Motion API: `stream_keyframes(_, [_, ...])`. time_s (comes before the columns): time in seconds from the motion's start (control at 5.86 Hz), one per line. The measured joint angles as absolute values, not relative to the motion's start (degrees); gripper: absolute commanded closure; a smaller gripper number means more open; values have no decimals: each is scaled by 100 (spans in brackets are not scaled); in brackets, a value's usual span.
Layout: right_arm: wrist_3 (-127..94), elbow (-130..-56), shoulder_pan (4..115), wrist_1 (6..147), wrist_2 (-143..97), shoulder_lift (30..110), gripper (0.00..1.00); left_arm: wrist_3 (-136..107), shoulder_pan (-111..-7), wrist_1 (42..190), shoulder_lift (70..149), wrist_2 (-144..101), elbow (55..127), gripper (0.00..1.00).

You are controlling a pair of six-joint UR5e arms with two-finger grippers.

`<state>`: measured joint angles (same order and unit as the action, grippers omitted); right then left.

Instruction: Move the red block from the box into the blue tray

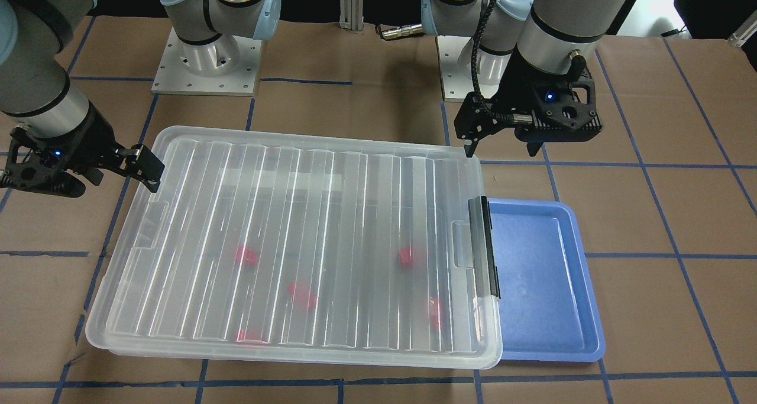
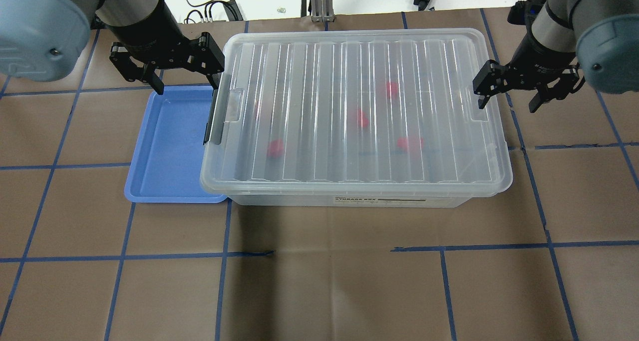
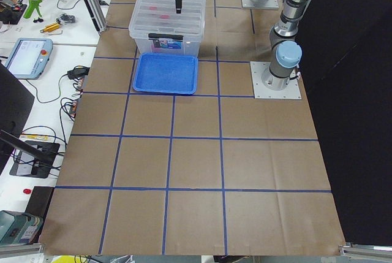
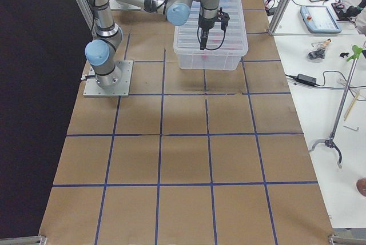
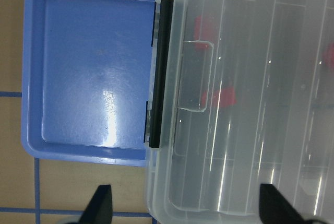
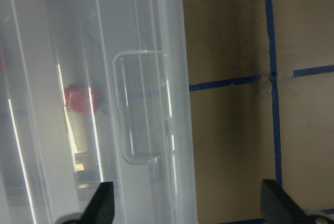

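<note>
The box (image 2: 349, 181) is a clear bin that stands mid-table with its ribbed lid (image 1: 307, 238) on and its black latch bar (image 1: 488, 247) at the end facing the blue tray (image 1: 544, 285). The tray lies empty against that end. Several red blocks show blurred through the lid, such as one (image 1: 406, 256) near the latch. I cannot tell which is the stepped red block. My left gripper (image 2: 187, 85) is open above the latch end and the tray's far edge. My right gripper (image 2: 506, 105) is open above the box's other end.
Brown paper with a blue tape grid covers the table (image 2: 319, 281). The two arm bases (image 1: 207, 55) (image 1: 473, 61) stand behind the box. Benches with a tablet (image 3: 27, 54), cables and tools run along the table's side opposite the arm bases.
</note>
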<state>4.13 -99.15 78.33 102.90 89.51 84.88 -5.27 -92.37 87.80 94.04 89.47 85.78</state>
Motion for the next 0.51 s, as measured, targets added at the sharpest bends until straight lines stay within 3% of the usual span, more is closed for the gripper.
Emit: stream_keyframes(0.51, [844, -10398, 7490, 10559, 8921, 8484, 0, -527, -9238, 8780, 9404, 8947, 8578, 2])
